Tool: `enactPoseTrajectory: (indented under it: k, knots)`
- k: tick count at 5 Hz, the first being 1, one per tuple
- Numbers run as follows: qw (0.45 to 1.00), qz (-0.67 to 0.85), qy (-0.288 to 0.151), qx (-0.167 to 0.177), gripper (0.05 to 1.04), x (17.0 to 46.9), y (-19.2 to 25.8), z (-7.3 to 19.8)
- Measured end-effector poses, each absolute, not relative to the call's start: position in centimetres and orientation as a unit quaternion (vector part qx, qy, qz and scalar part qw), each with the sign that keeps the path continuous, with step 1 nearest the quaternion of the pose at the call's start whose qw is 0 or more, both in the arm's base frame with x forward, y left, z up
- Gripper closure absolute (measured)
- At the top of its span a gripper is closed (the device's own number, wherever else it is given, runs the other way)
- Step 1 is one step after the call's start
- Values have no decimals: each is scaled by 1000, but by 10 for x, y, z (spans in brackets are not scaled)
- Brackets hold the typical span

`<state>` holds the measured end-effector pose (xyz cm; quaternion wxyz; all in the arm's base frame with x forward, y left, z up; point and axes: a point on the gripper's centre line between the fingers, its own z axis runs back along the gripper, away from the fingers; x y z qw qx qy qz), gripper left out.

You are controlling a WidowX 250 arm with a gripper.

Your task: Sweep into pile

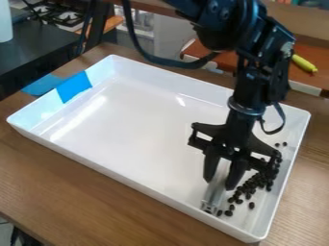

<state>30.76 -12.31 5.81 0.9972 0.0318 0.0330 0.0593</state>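
Arm enters from the top edge of the view, right of centre; gripper [220, 184] hangs down over the near right part of the white tray [145, 186]. Its two fingers are closed about a pale, narrow tool [214, 194], one finger on either side. Tool points down and slightly left, its lower end at the tray floor, close to the near wall.

Beans [258, 180]: small, dark, many, all inside the tray. They lie in a slanting band from beside the tool's lower end up toward the right wall, most densely just right of the gripper. Two sit slightly apart at the band's far end; another lies a little to the right of its near end. A few are near or at the tool's tip.

Tray rests on a wood-grain table [77, 185]. Blue tape [74, 87] crosses its left wall; a second blue piece [42, 84] lies just outside. Beyond the tray, upper right: a yellow object [304, 63] on a reddish-brown surface [305, 79].
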Motion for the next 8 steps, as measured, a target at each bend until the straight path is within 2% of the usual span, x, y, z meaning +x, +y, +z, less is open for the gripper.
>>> enactPoseTrajectory:
  k: [2,3,4,5,7,8]
  knots:
    - [997,60,31,22,753,305,-137,60]
    - [997,79,19,-7,753,312,-116,86]
    - [994,101,8,-37,753,326,-69,117]
    - [998,48,9,-50,753,335,-27,137]
    - [998,13,14,-55,753,337,72,120]
    - [999,-1,-3,-34,753,333,113,103]
